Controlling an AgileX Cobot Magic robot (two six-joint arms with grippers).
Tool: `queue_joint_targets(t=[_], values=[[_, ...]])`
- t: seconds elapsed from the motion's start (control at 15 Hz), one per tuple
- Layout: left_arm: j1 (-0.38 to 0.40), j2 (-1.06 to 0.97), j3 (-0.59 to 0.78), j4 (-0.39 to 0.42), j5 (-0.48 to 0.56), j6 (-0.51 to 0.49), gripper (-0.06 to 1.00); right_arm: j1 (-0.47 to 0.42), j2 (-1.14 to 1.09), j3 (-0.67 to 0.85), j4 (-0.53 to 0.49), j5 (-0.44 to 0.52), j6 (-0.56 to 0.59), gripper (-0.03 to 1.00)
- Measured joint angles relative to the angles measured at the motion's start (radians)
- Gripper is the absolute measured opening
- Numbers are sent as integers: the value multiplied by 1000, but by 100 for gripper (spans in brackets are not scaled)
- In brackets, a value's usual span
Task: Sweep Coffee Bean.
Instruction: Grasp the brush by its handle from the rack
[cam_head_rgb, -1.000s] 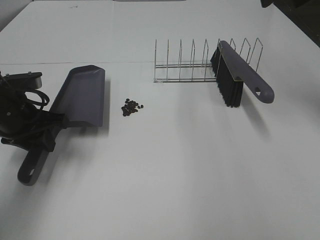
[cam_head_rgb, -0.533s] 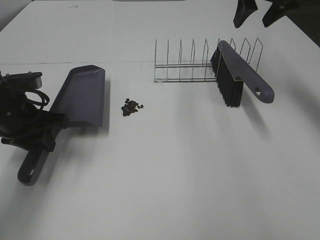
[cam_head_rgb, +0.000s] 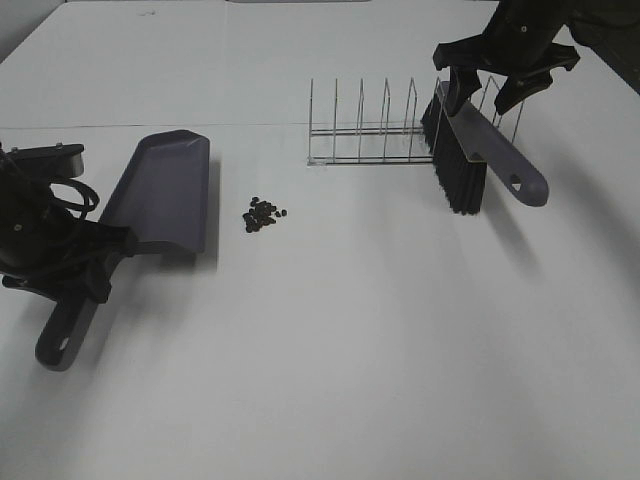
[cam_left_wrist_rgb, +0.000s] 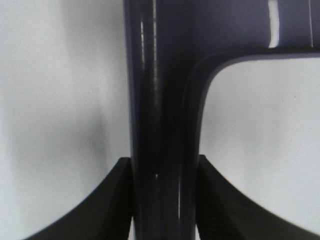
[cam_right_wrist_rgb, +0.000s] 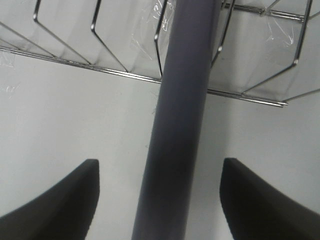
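Table (cam_head_rgb: 350, 360): white, everything sits on it.
L gripper (cam_head_rgb: 100, 265): nearest, at near-left edge; jaws clamped tight on dustpan handle (cam_left_wrist_rgb: 160, 125), one finger per side, no gap seen in wrist view.
Dustpan (cam_head_rgb: 165, 190): grey-purple; handle end w/ hang hole pokes toward near edge past the grip; blade runs off to the far side, long open lip faces right. Can't tell if lip touches the table.
Coffee beans (cam_head_rgb: 263, 213): small dark cluster loose on table, just right of dustpan lip, not touching it; well left of brush.
Brush (cam_head_rgb: 492, 148): far right, leaning in rack's right end; black bristles down, handle slants toward near-right.
Rack (cam_head_rgb: 360, 135): wire dish rack, far centre; other slots hold nothing.
R gripper (cam_head_rgb: 478, 98): over brush's far end; jaws apart, straddling the handle, clear gap on both sides in wrist view, no contact.
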Motion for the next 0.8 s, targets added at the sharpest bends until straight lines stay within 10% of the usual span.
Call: queue_joint_targets(t=[0.8], values=[[0,0,0,0,-2,0,34,0,132,-8,-43,-134,0,52]])
